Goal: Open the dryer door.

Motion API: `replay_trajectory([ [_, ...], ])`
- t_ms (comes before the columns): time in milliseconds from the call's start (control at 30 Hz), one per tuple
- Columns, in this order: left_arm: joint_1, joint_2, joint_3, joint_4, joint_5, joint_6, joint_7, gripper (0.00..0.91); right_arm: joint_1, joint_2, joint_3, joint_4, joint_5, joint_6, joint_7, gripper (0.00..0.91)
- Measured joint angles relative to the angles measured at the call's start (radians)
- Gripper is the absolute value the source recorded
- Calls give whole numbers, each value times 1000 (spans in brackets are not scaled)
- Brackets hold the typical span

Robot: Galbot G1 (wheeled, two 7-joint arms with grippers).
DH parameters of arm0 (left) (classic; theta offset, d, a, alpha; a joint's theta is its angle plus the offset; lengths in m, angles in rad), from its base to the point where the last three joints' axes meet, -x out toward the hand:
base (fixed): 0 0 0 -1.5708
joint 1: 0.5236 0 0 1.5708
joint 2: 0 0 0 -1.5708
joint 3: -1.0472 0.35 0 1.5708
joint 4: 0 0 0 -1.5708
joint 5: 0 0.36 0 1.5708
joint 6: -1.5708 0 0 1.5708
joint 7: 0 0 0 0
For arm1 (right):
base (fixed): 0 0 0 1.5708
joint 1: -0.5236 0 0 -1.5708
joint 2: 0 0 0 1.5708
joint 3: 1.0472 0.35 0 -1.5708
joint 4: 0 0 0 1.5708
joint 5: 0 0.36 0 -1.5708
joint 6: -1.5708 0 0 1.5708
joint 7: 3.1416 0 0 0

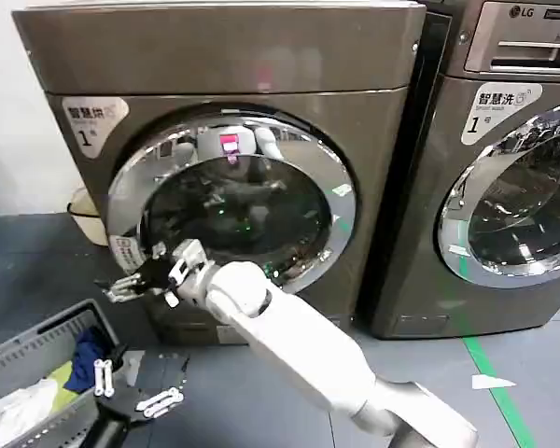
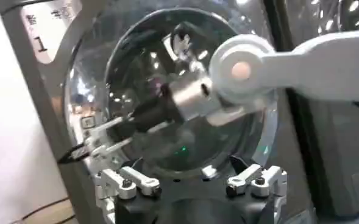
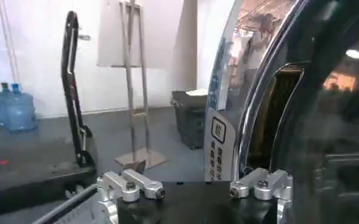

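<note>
A big bronze-grey dryer [image 1: 224,65] stands against the far wall, its round door [image 1: 231,207] with a chrome rim and dark glass facing the robot. The door looks shut or barely ajar. The right gripper [image 1: 121,287] reaches across to the door's left edge, low on the rim beside a small sticker [image 1: 126,252], probably because the handle recess sits there. Its fingers [image 3: 133,185] are spread apart with nothing between them, seemingly ready to hook the rim. The left gripper [image 1: 131,390] waits low and near, jaws apart, above a laundry basket [image 1: 37,350].
</note>
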State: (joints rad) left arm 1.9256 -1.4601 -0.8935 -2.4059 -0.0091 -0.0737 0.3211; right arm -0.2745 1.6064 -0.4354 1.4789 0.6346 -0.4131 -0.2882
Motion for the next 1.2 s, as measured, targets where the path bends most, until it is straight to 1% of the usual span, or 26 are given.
replay_trajectory([
  [133,9,-4,-57,8,-30,3,0,907,1,0,-9,29,32,-2,-11,907],
  [400,-3,10,-173,42,-143,18,13,907,2,-77,-21,108,78,-5,-43,907],
  [567,-28,21,-246,78,-209,25,22,907,5,-105,-26,142,102,-13,-47,907],
  [867,-66,48,-334,139,-258,25,20,907,21,-155,-40,195,142,-30,-79,907],
  [1200,-95,95,-382,187,-290,30,20,907,39,-236,-47,233,155,-29,-210,907],
])
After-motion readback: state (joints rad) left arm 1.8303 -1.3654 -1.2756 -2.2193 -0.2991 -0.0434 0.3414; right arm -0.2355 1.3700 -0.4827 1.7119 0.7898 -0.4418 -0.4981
